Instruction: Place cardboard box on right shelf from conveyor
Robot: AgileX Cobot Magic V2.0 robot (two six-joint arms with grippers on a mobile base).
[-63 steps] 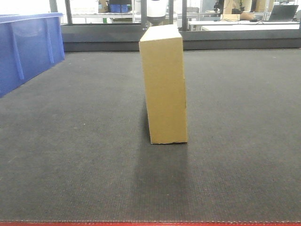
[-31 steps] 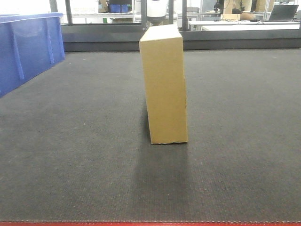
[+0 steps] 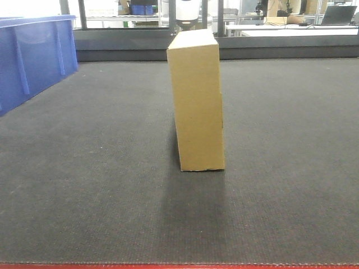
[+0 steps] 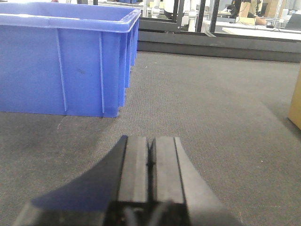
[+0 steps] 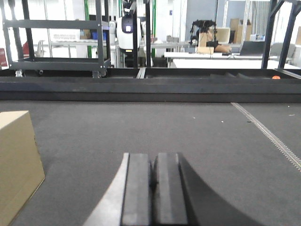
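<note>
cardboard box (image 3: 196, 101) on narrow edge on conveyor (image 3: 84, 190), maybe leaning; left hand (image 4: 150, 146), right hand (image 5: 154, 162) clenched, empty. lopsided nudge could topple it

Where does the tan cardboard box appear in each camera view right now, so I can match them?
Exterior front-facing: the plain tan flat cardboard box stands upright, centre frame.
Left wrist: only its edge shows, at the right border.
Right wrist: its corner fills the lower left.
Shared landmark: the dark grey textured conveyor belt beneath it in every view.
</note>
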